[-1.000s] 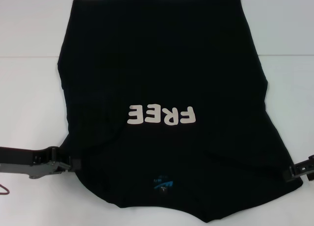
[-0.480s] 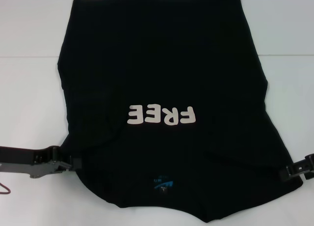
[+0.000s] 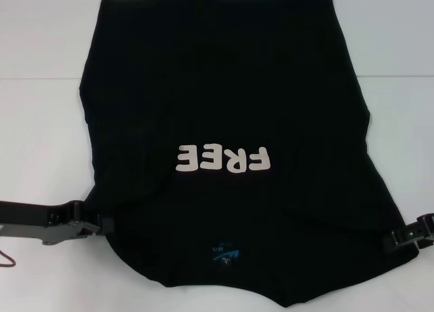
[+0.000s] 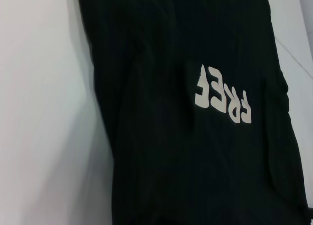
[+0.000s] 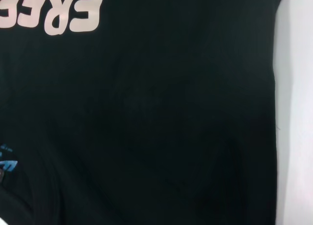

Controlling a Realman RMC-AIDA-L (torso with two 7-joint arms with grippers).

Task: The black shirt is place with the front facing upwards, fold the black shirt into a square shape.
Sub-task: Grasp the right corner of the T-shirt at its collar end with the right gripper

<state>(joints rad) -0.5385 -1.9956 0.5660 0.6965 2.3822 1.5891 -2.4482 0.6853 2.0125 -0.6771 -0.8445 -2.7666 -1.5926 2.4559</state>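
The black shirt (image 3: 224,88) lies flat on the white table, front up, with its collar end nearest me. Its white letters "FREE" (image 3: 224,159) read upside down, and a small blue neck label (image 3: 224,254) shows near the front edge. My left gripper (image 3: 102,225) sits at the shirt's left edge near the shoulder. My right gripper (image 3: 393,239) is at the right edge of the cloth, low on the table. The left wrist view shows the shirt (image 4: 186,176) and its letters (image 4: 223,99). The right wrist view shows cloth (image 5: 161,127), letters (image 5: 54,14) and label (image 5: 7,164).
The white table (image 3: 41,135) shows bare on both sides of the shirt. A thin reddish cable (image 3: 5,258) hangs under the left arm at the frame's edge. The shirt's hem reaches toward the table's far edge.
My right gripper has shifted only slightly to the left, still at the shirt's right edge. The left gripper has barely moved. The shirt lies as before.
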